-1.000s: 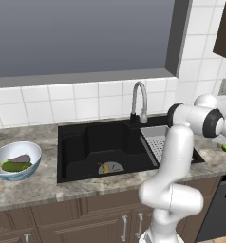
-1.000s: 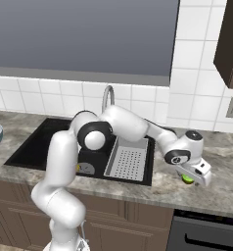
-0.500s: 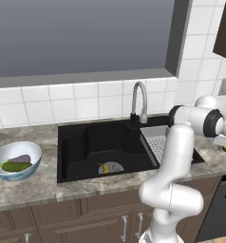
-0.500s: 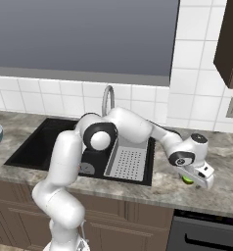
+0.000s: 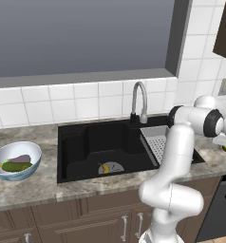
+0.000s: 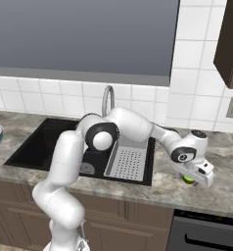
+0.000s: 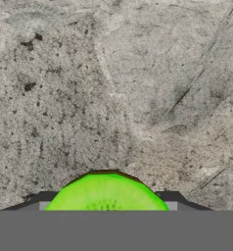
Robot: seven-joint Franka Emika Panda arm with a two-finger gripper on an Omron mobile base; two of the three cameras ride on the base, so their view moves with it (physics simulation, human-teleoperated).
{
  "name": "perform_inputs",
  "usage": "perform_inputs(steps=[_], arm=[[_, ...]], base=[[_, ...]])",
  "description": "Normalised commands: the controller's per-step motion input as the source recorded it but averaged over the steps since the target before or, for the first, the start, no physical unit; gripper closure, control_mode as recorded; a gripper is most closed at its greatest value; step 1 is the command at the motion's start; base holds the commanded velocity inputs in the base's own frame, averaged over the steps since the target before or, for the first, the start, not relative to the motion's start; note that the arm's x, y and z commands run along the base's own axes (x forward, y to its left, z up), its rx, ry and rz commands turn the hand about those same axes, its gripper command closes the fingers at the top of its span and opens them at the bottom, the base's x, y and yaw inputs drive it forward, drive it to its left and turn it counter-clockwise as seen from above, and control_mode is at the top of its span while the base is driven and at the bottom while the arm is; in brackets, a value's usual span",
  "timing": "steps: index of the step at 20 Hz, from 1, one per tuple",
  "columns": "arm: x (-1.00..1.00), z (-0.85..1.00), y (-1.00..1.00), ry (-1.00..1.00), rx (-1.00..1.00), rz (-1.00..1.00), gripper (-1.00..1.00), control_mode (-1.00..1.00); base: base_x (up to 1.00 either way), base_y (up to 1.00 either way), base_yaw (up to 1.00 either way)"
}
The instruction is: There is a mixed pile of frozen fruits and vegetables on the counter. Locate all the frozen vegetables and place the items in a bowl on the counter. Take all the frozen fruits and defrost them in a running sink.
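The arm reaches right over the counter [image 6: 221,188], its gripper [image 6: 191,179] down on the kiwi [image 6: 188,179] beside the sink [image 6: 35,142].

light: even, soft, bright | shadows: faint | glare: none | focus: slightly soft, low-resolution render

Kitchen, sink [image 5: 86,142], faucet [image 5: 138,102], tiled wall [image 5: 62,102]

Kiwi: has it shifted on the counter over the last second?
No. The kiwi sits on the same patch of counter right of the sink, under the gripper.
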Motion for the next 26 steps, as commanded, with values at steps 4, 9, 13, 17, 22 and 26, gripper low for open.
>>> perform_inputs(steps=[4,9,13,17,22,26], arm=[[0.0,-0.13,0.06,0.01,0.0,0.0,1.0,-1.0],[0.0,0.0,0.27,-0.01,0.0,0.0,1.0,-1.0],[-0.03,0.16,0.47,-0.02,-0.03,0.01,1.0,-1.0],[-0.14,0.33,0.48,-0.01,-0.03,0.02,1.0,-1.0],[-0.28,0.41,0.5,0.0,-0.05,0.03,1.0,-1.0],[-0.37,0.38,0.6,0.0,-0.05,0.05,1.0,-1.0]], base=[[0.0,0.0,0.0],[0.0,0.0,0.0],[0.0,0.0,0.0],[0.0,0.0,0.0],[0.0,0.0,0.0],[0.0,0.0,0.0]])
